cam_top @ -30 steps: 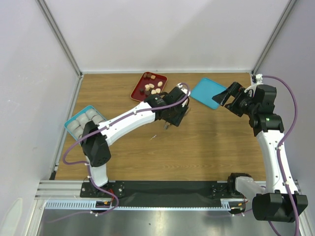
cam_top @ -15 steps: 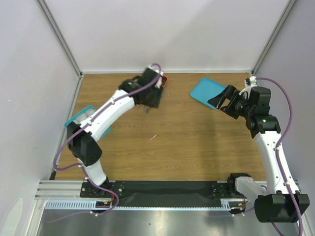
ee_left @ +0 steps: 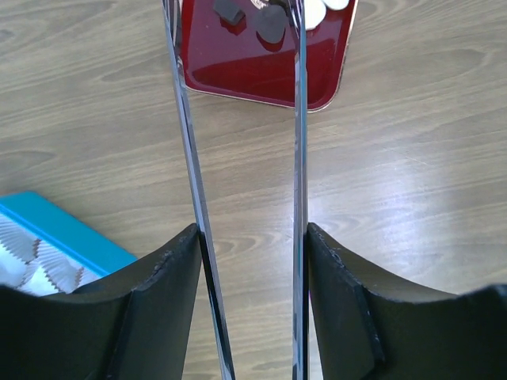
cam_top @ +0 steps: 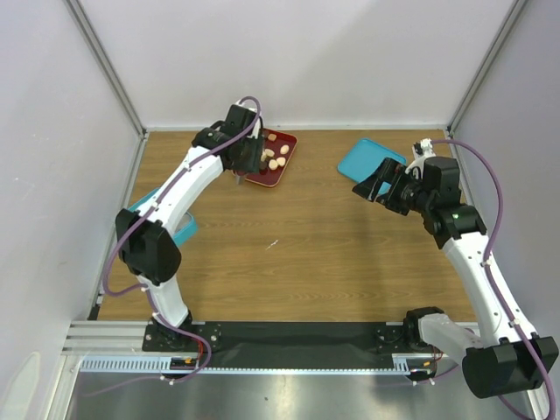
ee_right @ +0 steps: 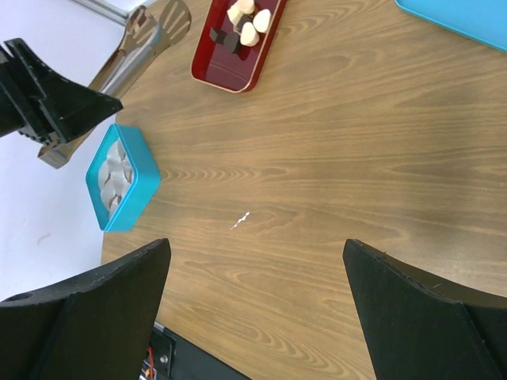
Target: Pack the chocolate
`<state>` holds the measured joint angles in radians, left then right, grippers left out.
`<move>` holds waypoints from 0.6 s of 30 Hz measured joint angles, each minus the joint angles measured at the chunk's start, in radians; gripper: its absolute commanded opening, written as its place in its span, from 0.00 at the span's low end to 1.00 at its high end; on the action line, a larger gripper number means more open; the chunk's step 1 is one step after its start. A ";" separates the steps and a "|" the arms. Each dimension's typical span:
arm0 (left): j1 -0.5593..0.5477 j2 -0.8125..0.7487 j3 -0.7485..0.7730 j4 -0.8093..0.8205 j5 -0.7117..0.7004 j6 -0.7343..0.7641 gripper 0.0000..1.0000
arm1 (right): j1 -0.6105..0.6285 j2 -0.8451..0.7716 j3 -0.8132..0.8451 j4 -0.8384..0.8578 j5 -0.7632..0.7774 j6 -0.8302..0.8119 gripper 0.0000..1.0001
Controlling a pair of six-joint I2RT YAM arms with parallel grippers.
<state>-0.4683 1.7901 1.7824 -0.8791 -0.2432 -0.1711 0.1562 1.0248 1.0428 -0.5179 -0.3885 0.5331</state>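
The chocolate pieces, dark brown and pale, lie in a red tray at the back of the table. My left gripper is shut on metal tongs, whose two blades stand apart and reach over the tray's near part, beside dark pieces. Their tips show in the right wrist view. My right gripper is open and empty, above bare wood. The right wrist view shows the chocolate, the tray and the tongs.
A teal box with white paper cups sits at the left, partly under my left arm; it also shows in the left wrist view and the right wrist view. A teal lid lies at the back right. A small white scrap lies mid-table.
My left arm has swung from the table's middle to the back left, bringing the tongs over the red tray. My right gripper has moved left.
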 measured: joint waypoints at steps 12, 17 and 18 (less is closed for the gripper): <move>0.006 0.080 -0.086 0.089 0.064 -0.003 0.54 | 0.003 0.013 -0.005 0.007 0.019 0.005 0.99; 0.006 0.127 -0.100 0.108 0.071 -0.005 0.52 | 0.003 0.013 -0.005 0.007 0.031 0.003 0.99; 0.006 0.133 -0.102 0.108 0.071 -0.005 0.52 | 0.004 0.013 -0.005 0.007 0.034 0.000 0.99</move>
<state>-0.4622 1.9232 1.6806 -0.7708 -0.1722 -0.1761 0.1600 1.0378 1.0378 -0.5106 -0.3546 0.5335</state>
